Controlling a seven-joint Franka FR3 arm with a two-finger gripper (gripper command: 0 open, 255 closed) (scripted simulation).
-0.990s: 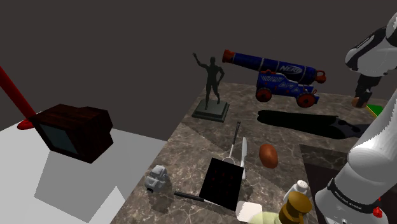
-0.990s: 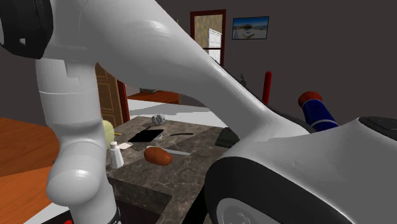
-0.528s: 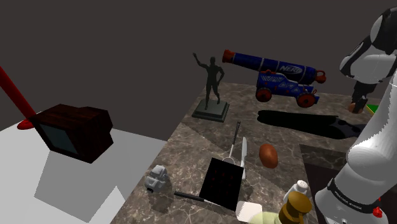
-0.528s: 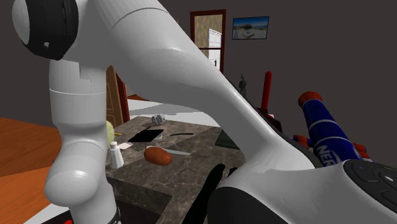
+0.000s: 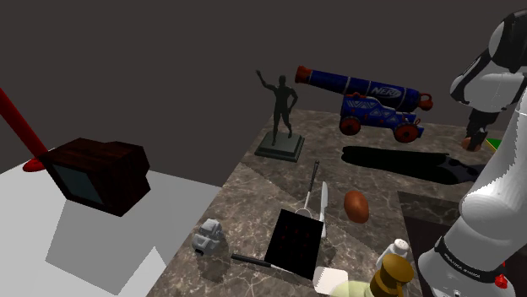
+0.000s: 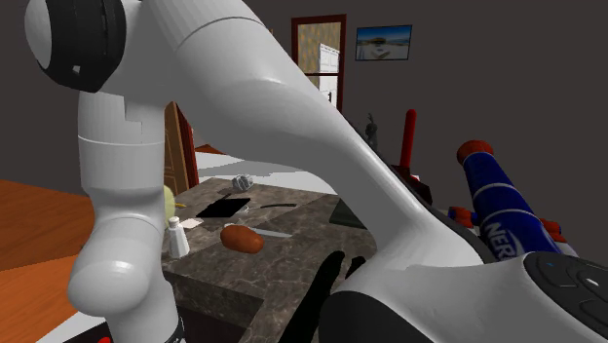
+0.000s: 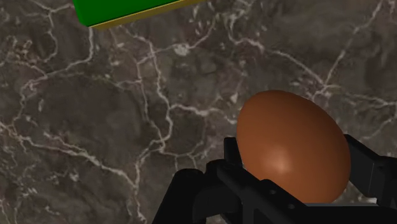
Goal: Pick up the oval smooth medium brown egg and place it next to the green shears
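My gripper point(image 7: 296, 162) is shut on a smooth brown egg point(image 7: 292, 143), with a black finger against each side, just above the dark marble counter point(image 7: 127, 127). A green slab with a yellow edge point(image 7: 127, 9), where the green shears would be, lies a short way beyond the egg. In the shoulder view the gripper point(image 5: 478, 137) hangs at the far right of the counter beside a green patch point(image 5: 500, 145). A brown potato point(image 5: 355, 205) point(image 6: 241, 238) lies free on the counter's middle.
A blue toy cannon point(image 5: 372, 97) and a dark figurine point(image 5: 281, 118) stand at the back. A black panel point(image 5: 294, 239), knife point(image 5: 323, 202), grey lump point(image 5: 208, 236), shaker point(image 5: 395, 253) and bottle point(image 5: 390, 278) crowd the front. A dark box point(image 5: 97, 173) sits on the floor.
The arm's upper links have shifted slightly up and towards the shoulder view's left over the last second. The objects on the counter have not moved.
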